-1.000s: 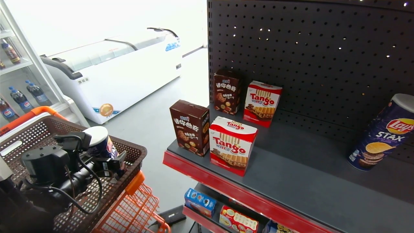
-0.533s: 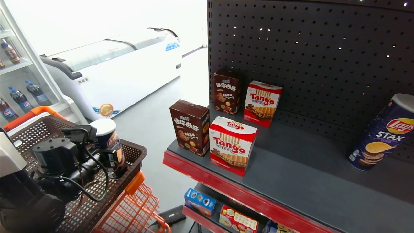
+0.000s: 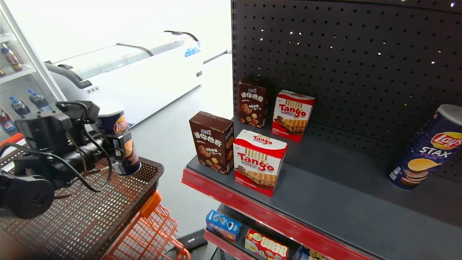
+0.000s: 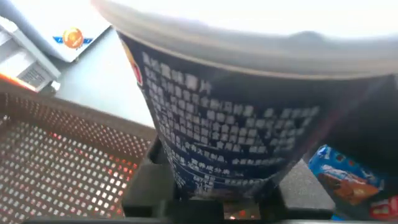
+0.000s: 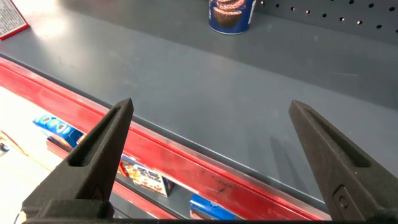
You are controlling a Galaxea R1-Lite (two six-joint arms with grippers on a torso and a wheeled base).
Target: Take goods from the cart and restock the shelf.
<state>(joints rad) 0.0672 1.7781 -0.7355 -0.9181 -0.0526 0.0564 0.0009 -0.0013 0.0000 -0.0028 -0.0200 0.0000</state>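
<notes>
Chip can (image 3: 116, 124) clamped inside the left claw (image 3: 122, 150)

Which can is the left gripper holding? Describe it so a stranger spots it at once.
Start at the brown cart basket on the left. Just above its rim the left gripper clamps a tall dark-blue chip can with a white lid. The other can stands on the shelf; this one is held in the air.

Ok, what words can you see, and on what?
On the held can: a brand logo; back print too fine to read.
On the shelf can: a big brand logo.
On the red-and-white boxes: a red brand name.
On the brown boxes: white characters.
On the lower packs: too small.
</notes>
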